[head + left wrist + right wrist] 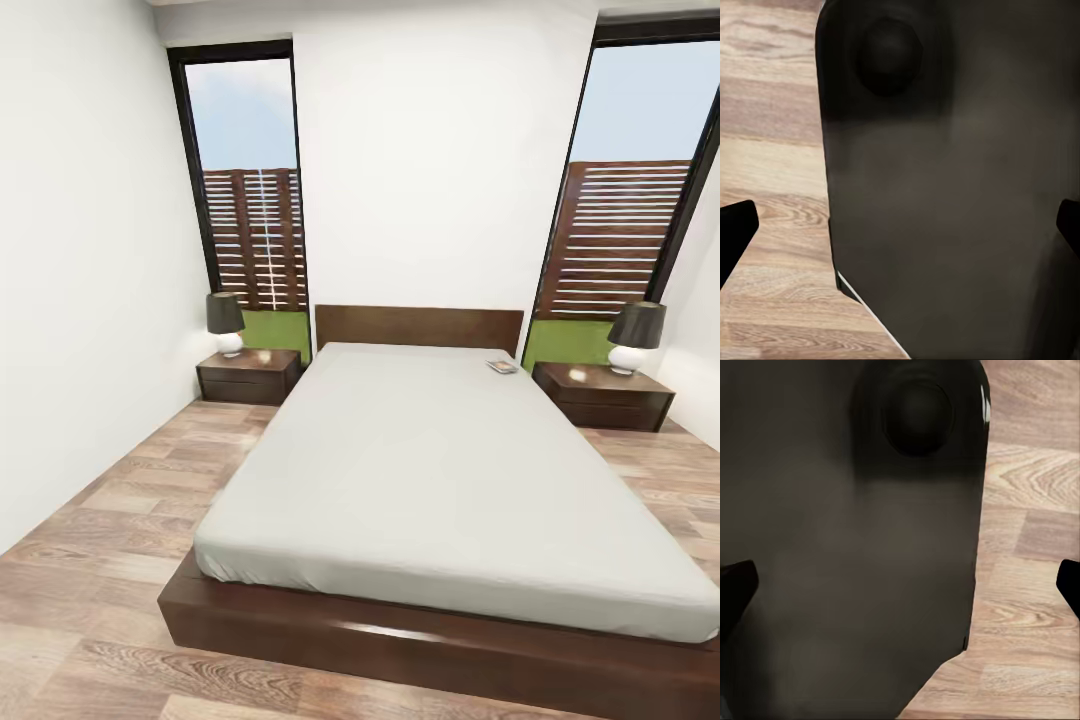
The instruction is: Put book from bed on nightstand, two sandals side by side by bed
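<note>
Standing at the foot of the bed [430, 480], the head camera takes in the bedroom from its left wall across to its right. Farthest left, a nightstand [249, 375] sits against the back wall with a dark-shaded lamp [226, 322] on top, and behind it rises a tall black-framed window [247, 190] showing a slatted brown fence. Next comes the bed itself: a plain light-grey mattress on a dark brown platform, its flat headboard [418, 326] against the white wall. The book [502, 366] lies flat on the mattress near the far right corner, close to the headboard and just beside the second nightstand [603, 394]. That cabinet carries its own lamp [635, 336], with a second window [625, 220] behind it. Wood-plank floor [110, 560] runs along both sides of the bed.

In the left wrist view, the left end effector [900, 229] has its two dark fingertips [735, 229] at opposite edges of the picture, spread wide apart and holding nothing; between them lies a dark rounded part of the robot, with floor planks beside it. The right end effector [900, 589] reads the same in its wrist view: fingertips [735, 585] far apart, empty, a dark body part between them and floor alongside. The book is far from both end effectors.
</note>
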